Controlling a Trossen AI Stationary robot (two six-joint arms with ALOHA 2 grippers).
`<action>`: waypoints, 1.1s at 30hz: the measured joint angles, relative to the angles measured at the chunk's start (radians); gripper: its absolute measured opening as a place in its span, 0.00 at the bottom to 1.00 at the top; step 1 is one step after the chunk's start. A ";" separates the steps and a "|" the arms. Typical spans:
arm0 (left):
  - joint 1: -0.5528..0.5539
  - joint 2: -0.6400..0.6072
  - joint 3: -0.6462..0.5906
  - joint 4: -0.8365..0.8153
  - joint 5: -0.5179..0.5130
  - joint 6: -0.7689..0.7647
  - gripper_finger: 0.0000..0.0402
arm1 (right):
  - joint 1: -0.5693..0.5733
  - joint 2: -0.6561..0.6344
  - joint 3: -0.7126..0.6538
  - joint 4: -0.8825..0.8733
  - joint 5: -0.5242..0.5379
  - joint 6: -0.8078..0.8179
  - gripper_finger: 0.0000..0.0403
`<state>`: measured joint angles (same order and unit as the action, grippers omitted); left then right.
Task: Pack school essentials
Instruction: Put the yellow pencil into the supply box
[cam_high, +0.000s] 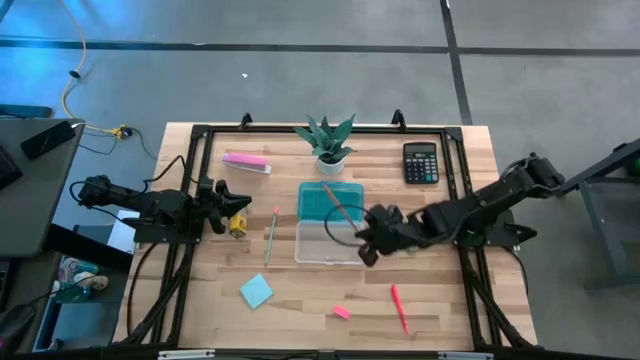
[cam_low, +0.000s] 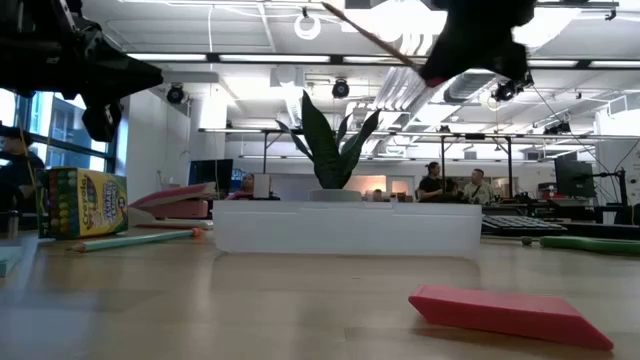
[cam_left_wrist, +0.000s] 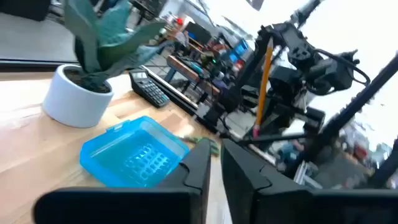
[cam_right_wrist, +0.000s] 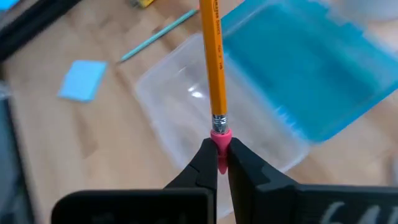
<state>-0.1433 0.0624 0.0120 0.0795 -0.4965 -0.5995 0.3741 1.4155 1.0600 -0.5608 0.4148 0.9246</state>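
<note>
The right gripper (cam_right_wrist: 218, 163) is clamped on the pink eraser end of a thin orange wooden pencil (cam_right_wrist: 212, 62), held above the clear plastic case with its blue lid (cam_high: 327, 203) at table centre. The pencil looks light and stiff, but this end grip seems prone to pivoting; a mid-shaft hold would likely be steadier. The left gripper (cam_high: 232, 204) waits at the table's left, jaws nearly together.

High: overhead, straight down on the table (cam_high: 300, 300) | Low: tabletop level, facing the room, close to the pink eraser (cam_low: 510, 312) | Wrists: close past each arm's fingers | Shared by all: clear box (cam_high: 330, 243)
</note>
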 joint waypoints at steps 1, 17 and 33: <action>0.000 0.000 0.000 0.000 -0.019 -0.024 0.12 | -0.023 0.000 0.005 -0.008 -0.005 -0.024 0.01; 0.000 0.000 0.032 0.111 -0.094 -0.109 0.37 | -0.119 0.208 0.006 0.121 -0.308 -0.008 0.01; 0.000 0.179 0.388 -0.147 -0.129 0.080 0.35 | -0.127 0.241 0.006 0.140 -0.415 -0.016 0.01</action>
<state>-0.1432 0.2413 0.4000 -0.0671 -0.6257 -0.5199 0.2466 1.6569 1.0664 -0.4210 -0.0006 0.9081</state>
